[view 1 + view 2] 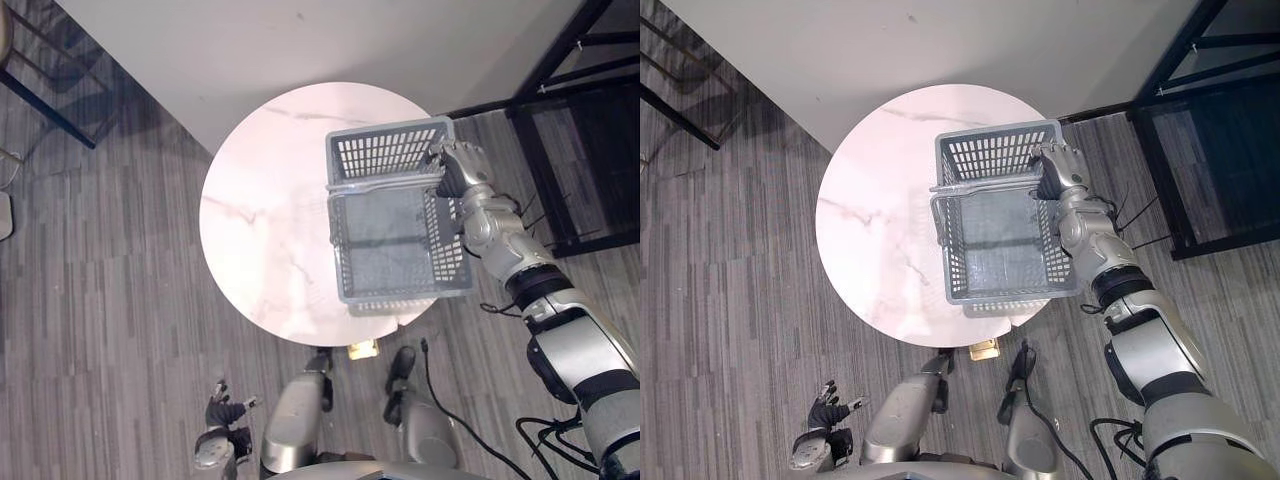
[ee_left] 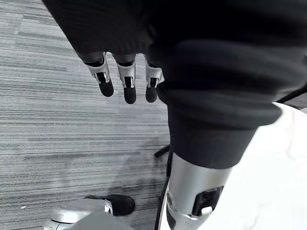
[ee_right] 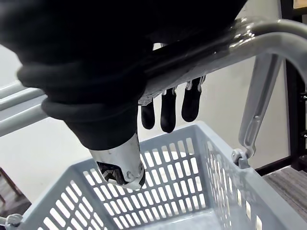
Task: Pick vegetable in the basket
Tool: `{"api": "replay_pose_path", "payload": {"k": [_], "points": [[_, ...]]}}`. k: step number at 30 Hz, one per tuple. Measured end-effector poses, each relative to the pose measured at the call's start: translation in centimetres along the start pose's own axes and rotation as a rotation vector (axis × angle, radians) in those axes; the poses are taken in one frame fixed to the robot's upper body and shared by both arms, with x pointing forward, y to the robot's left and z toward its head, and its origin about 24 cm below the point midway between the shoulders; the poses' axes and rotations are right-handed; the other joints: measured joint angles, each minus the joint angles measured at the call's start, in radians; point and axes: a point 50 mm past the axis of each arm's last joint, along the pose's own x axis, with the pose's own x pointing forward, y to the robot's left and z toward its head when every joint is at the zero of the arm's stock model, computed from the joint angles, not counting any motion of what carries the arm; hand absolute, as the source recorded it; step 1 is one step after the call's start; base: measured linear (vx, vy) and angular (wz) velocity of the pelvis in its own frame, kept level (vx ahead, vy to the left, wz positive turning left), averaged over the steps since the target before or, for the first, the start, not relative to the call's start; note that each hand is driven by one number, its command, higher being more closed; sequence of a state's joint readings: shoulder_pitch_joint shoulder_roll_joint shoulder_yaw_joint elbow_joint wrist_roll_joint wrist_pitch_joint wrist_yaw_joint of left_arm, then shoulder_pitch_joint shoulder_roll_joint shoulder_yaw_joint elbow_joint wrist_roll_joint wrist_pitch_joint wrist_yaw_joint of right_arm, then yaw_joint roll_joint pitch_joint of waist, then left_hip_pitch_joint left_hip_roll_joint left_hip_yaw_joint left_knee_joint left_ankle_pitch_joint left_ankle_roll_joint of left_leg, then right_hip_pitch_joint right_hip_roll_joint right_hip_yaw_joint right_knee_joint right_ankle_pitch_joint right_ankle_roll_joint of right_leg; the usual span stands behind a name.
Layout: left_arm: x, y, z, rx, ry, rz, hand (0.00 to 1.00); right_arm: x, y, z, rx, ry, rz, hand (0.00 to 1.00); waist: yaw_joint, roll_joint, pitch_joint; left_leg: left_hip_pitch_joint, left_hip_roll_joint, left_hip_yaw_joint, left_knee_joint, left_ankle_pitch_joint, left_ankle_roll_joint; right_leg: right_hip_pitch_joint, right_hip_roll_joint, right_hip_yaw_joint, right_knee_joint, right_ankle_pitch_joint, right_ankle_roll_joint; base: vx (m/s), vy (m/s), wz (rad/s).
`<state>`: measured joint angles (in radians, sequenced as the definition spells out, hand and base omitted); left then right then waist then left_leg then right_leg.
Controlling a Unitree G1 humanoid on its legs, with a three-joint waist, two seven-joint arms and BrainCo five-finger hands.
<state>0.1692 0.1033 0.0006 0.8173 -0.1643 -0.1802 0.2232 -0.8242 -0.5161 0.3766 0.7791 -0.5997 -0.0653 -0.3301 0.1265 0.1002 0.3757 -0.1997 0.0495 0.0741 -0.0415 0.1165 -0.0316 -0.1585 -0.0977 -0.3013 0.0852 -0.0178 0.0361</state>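
On the right side of the table (image 1: 255,200) the basket (image 1: 398,235) is sitting, nothing in it yet | we are closing our right hand (image 1: 458,165) on its handle (image 3: 268,43) — steadying it, likely — grasp we cannot tell | left hand (image 2: 127,86) is hanging slack, released

Silver-grey segmented right arm (image 1: 560,340); dark ribbed cover (image 2: 216,72) over left hand (image 2: 125,79); silver fingers (image 2: 101,76), dark-tipped.

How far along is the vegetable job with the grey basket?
Done: nothing yet; the basket looks empty on the table. In hand: the right hand is closing on its handle near the far right corner. Left: the whole pick; the left hand hangs open, low.
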Motion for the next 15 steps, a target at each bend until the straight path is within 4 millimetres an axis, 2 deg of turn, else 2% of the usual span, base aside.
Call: {"api": "replay_pose_path", "payload": {"k": [5, 8, 10, 11, 13, 15], "points": [[0.0, -0.1, 0.0, 0.012, 0.004, -0.004, 0.00, -3.0, 1.3, -1.2, 0.098, 0.049, -0.027, 1.00, -0.007, -0.005, 0.000, 0.050, -0.002, 0.006, -0.030, 0.001, -0.001, 0.033, -0.002, 0.006, 0.000, -0.009, 0.008, 0.03, 0.001, -0.03], [0.0, -0.1, -0.1, 0.028, 0.013, -0.005, 0.00, -5.2, 2.4, -2.1, 0.191, 0.102, -0.028, 1.00, -0.031, -0.020, -0.001, 0.077, -0.003, 0.011, -0.039, 0.000, -0.001, 0.055, -0.002, 0.018, 0.000, -0.014, 0.015, 0.06, 0.000, -0.05], [0.0, 0.0, -0.2, 0.053, 0.020, -0.006, 0.00, -7.9, 4.1, -2.5, 0.309, 0.168, -0.003, 1.00, -0.048, -0.040, -0.009, 0.108, -0.001, 0.023, -0.050, -0.001, -0.002, 0.073, 0.001, 0.038, 0.000, -0.016, 0.017, 0.06, 0.002, -0.14], [0.0, 0.1, -0.2, 0.058, 0.024, -0.003, 0.00, -8.5, 4.6, -2.5, 0.341, 0.186, 0.013, 1.00, -0.055, -0.045, -0.012, 0.116, 0.000, 0.025, -0.050, -0.003, -0.004, 0.079, 0.001, 0.045, 0.000, -0.016, 0.018, 0.07, 0.004, -0.15], [0.1, 0.4, -0.2, 0.072, 0.024, -0.001, 0.00, -11.0, 6.1, -2.8, 0.436, 0.253, 0.050, 1.00, -0.060, -0.058, -0.020, 0.146, 0.000, 0.038, -0.050, -0.013, -0.008, 0.102, 0.002, 0.065, 0.000, -0.019, 0.023, 0.05, 0.009, -0.20], [0.1, 0.6, -0.3, 0.081, 0.034, 0.004, 0.00, -14.1, 7.6, -3.1, 0.561, 0.349, 0.090, 1.00, -0.066, -0.075, -0.049, 0.174, 0.000, 0.060, -0.050, -0.025, -0.006, 0.118, 0.001, 0.089, 0.000, -0.022, 0.027, 0.03, 0.021, -0.29]]}}
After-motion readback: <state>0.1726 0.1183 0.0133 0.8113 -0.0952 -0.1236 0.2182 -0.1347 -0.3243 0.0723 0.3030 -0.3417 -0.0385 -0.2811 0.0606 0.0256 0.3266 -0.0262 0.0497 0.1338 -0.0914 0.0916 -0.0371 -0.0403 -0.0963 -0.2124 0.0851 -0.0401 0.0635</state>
